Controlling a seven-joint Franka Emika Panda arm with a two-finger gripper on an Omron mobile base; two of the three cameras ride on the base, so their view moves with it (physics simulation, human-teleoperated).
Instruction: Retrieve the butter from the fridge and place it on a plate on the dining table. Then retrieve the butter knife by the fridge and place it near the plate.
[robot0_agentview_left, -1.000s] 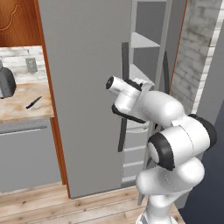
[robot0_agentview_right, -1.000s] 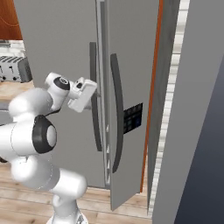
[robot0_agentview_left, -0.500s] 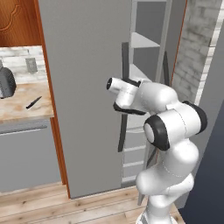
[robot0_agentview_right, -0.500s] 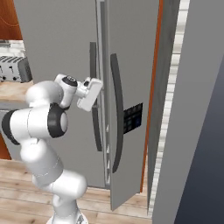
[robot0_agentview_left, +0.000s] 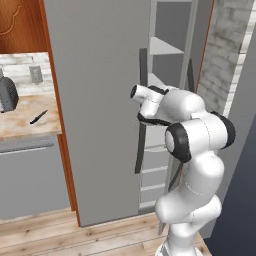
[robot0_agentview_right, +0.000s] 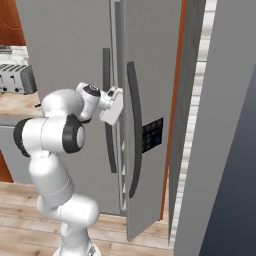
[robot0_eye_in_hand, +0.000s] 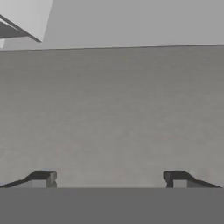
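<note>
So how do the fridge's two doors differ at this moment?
The left door sits nearly flush with the front, while the right door is swung ajar, so pale inner shelves show in the gap. The right door carries a dark panel; the left door's face is plain. The open gripper faces a flat grey surface, holding nothing. Both doors are grey with long dark curved vertical handles.
</note>
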